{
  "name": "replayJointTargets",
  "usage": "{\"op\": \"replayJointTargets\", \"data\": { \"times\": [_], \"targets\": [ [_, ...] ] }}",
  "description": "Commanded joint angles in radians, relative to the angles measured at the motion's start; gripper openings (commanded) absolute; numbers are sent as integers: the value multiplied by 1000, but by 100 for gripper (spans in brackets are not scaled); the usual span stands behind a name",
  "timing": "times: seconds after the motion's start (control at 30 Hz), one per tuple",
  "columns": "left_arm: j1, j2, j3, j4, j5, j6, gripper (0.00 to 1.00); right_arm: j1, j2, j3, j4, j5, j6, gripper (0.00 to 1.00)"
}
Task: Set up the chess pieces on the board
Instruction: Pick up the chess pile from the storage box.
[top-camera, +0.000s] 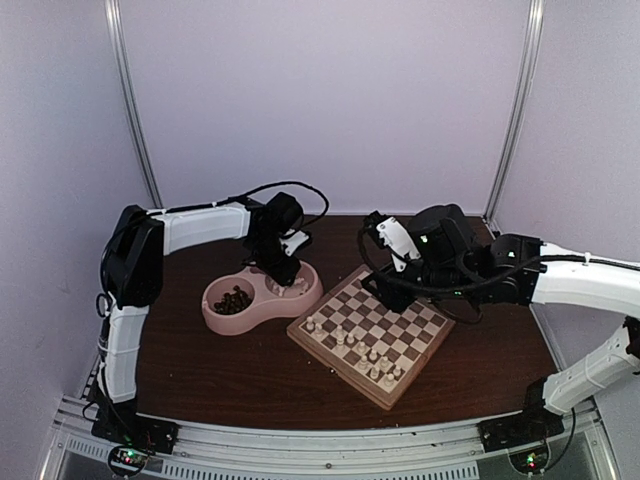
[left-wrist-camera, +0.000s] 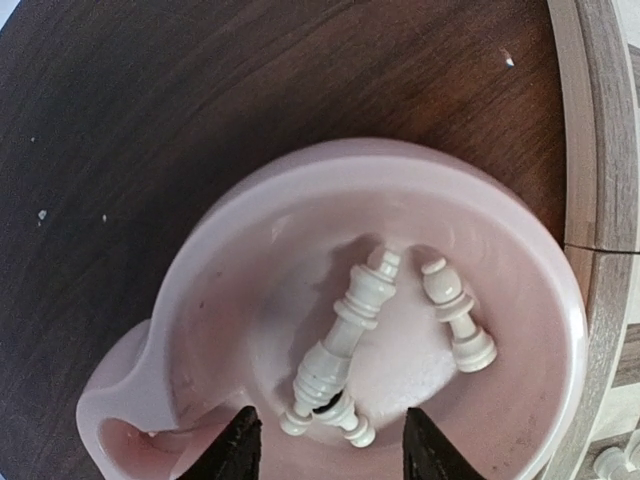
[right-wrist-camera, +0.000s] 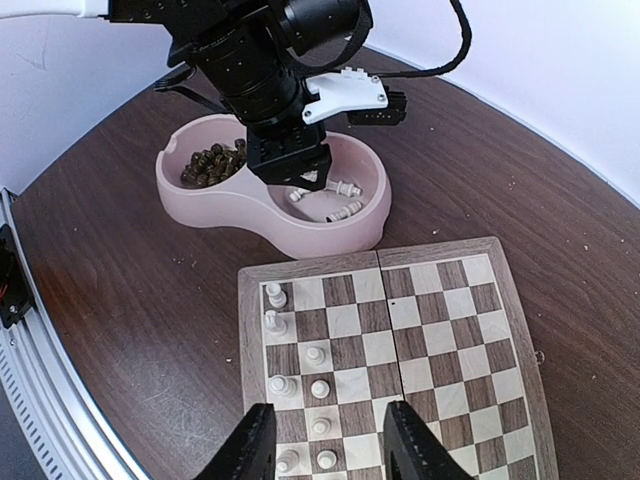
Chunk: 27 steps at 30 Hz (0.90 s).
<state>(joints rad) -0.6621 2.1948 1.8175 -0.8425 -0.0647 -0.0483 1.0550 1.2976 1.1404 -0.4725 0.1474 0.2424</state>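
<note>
The wooden chessboard (top-camera: 424, 322) lies at the table's middle right, with several cream-white chess pieces (top-camera: 340, 336) standing along its near-left edge; they also show in the right wrist view (right-wrist-camera: 320, 387). My left gripper (left-wrist-camera: 330, 452) is open and empty, low over the right bowl of the pink dish (left-wrist-camera: 250, 230), its fingertips (left-wrist-camera: 236, 450) either side of two white pieces lying there: a tall one (left-wrist-camera: 345, 335) and a small one (left-wrist-camera: 345, 415) under it, with a pawn-like one (left-wrist-camera: 458, 315) to their right. My right gripper (right-wrist-camera: 325, 445) is open and empty above the board (right-wrist-camera: 440, 320).
The pink double-bowl dish (top-camera: 228, 322) sits left of the board; its left bowl holds several dark brown pieces (top-camera: 234, 299), also seen in the right wrist view (right-wrist-camera: 210, 163). The board's light wood rim (left-wrist-camera: 600, 200) runs close along the dish's right side. White walls enclose the table.
</note>
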Motion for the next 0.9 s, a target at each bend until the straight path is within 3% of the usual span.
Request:
{"op": "replayJointTargets", "data": {
  "times": [0.0,0.2,0.53,0.67,0.87],
  "targets": [
    [13,56,70,-40,16,38,50,-4,-30,-16,28,15,-11,39],
    [19,120,123,-70,32,67,46,-4,-32,-15,31,18,-15,39],
    [21,153,159,-127,113,74,21,-4,-35,-18,39,22,1,38],
    [21,120,152,-131,114,70,15,-4,-40,-24,43,27,17,38],
    [21,-17,58,-37,96,55,13,-6,-40,-23,41,27,56,38]
  ]
}}
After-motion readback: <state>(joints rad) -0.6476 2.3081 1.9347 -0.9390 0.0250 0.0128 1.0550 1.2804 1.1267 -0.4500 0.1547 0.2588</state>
